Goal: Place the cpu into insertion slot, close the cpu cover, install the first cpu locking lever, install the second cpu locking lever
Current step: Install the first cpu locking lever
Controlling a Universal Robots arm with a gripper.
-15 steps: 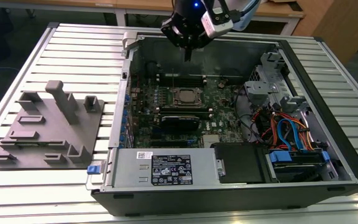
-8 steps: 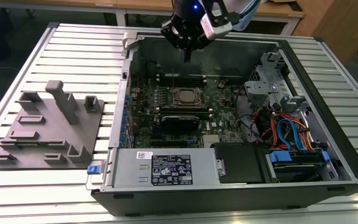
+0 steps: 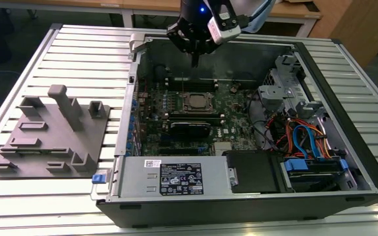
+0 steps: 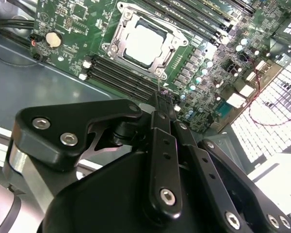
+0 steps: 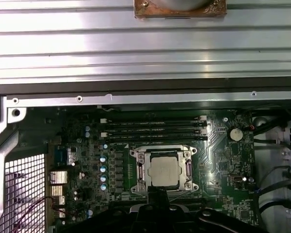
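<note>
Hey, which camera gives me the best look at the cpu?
The second wrist view: the cpu sits close and unobstructed, its silver top whole inside the cover. The first wrist view shows the cpu square-on but farther off; the exterior view shows the cpu small and distant.

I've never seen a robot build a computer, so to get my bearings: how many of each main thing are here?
Open computer case: 1
Grey fixture plate: 1
cpu: 1
cpu cover: 1
Robot gripper: 1
Total: 5
</note>
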